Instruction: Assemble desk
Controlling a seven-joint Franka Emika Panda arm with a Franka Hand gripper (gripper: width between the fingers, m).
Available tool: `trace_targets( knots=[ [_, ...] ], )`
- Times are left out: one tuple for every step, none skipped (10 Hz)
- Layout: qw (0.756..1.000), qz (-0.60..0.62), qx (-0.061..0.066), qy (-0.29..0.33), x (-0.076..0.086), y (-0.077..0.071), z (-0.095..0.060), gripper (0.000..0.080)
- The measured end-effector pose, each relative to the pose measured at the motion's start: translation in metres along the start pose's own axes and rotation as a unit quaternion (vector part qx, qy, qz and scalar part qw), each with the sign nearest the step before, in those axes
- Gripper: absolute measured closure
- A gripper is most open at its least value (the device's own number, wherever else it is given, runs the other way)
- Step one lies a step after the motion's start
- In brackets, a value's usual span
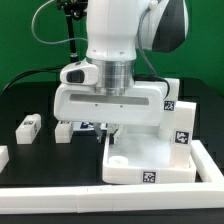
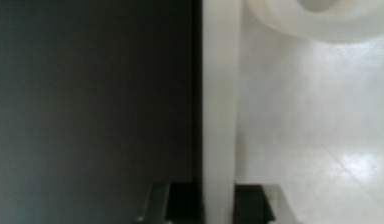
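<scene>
The white desk tabletop (image 1: 150, 160) lies at the exterior view's right, with black-and-white tags on its sides. My gripper (image 1: 106, 130) reaches down onto its edge nearest the exterior view's left. In the wrist view the tabletop's upright rim (image 2: 217, 110) runs between my two dark fingers (image 2: 180, 203). My gripper (image 2: 217, 203) is shut on this rim. A round corner socket (image 2: 322, 20) shows on the panel's pale inner face. Two white leg posts (image 1: 28, 125) (image 1: 65, 130) lie on the black table at the exterior view's left.
A long low white L-shaped rail (image 1: 90, 192) runs along the front edge and up the exterior view's right side. Another white part (image 1: 3, 157) is cut off at the left edge. The arm's white hand hides the table behind it.
</scene>
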State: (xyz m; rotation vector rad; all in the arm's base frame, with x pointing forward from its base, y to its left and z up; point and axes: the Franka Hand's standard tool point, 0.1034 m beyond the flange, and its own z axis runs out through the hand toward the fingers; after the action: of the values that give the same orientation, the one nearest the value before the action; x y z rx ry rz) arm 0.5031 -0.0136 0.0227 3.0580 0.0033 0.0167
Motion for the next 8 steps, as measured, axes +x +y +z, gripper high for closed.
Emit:
trace_targets(
  knots=[
    [0.997, -0.074, -0.007, 0.006, 0.01, 0.003, -0.004, 0.0736],
    [0.991, -0.133, -0.01, 0.013, 0.021, 0.016, -0.006, 0.0735],
    [0.99, -0.142, -0.009, 0.018, 0.032, 0.02, -0.008, 0.0737],
    [0.983, -0.181, -0.015, 0.022, 0.044, 0.02, -0.012, 0.0737],
    [0.976, -0.217, -0.027, 0.018, 0.051, 0.024, -0.011, 0.0738],
    [0.969, -0.243, -0.04, 0.012, 0.053, 0.026, -0.009, 0.0738],
    [0.96, -0.274, -0.051, 0.013, 0.058, 0.029, -0.007, 0.0737],
    [0.951, -0.305, -0.056, 0.015, 0.062, 0.031, -0.006, 0.0737]
  ],
)
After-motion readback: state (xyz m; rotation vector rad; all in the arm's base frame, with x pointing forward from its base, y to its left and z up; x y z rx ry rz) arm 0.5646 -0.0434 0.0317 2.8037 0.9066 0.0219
